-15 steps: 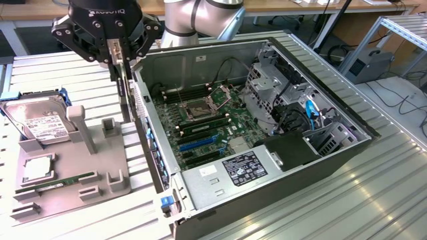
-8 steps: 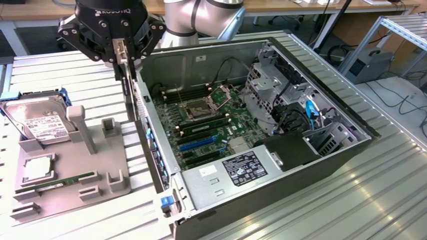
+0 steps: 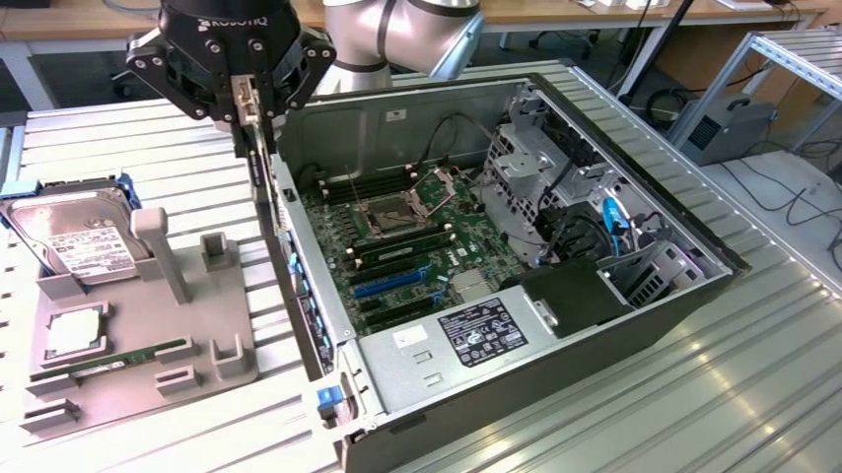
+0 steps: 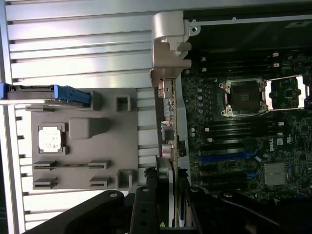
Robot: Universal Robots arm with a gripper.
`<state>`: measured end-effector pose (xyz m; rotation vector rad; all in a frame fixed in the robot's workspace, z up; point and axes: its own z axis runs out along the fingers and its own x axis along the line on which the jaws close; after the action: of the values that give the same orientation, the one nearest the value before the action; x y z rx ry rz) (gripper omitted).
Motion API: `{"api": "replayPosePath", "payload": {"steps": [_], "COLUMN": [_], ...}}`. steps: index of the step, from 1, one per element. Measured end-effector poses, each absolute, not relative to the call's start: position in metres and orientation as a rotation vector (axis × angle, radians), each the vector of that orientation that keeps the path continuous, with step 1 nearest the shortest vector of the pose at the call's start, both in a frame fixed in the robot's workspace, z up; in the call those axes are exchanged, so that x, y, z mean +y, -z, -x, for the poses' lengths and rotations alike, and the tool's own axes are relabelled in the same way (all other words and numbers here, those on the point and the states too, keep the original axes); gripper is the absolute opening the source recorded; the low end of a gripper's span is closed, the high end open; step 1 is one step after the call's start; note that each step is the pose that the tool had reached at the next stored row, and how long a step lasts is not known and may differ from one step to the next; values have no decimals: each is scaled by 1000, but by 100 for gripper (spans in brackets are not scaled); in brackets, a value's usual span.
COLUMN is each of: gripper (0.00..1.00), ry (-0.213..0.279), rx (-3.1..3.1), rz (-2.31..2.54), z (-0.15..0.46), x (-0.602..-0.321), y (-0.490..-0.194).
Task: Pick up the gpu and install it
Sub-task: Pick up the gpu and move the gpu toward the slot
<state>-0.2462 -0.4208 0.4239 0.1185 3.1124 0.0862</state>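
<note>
Hanging upright and edge-on, the gpu [image 3: 247,123] [image 4: 167,117] is pinched by the pincer [image 3: 245,99] [image 4: 168,195] above the open computer case [image 3: 553,394], over its side wall. The motherboard [image 3: 408,246] lies to the exterior view's right of the card. A grey holder tray [image 3: 145,325] with a hard drive [image 3: 79,241] sits to its left on the desk [image 3: 736,394].

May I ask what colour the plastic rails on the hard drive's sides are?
Blue; a rail shows best in the wrist view.
</note>
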Motion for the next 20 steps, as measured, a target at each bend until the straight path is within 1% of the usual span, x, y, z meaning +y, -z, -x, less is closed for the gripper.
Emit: {"api": "replayPosePath", "payload": {"steps": [13,20], "gripper": [27,27], "ry": [-86,-86], "rx": [3113,3112], "rz": [-119,-119], "z": [236,208], "x": [-421,-421], "y": [-424,-424]}}
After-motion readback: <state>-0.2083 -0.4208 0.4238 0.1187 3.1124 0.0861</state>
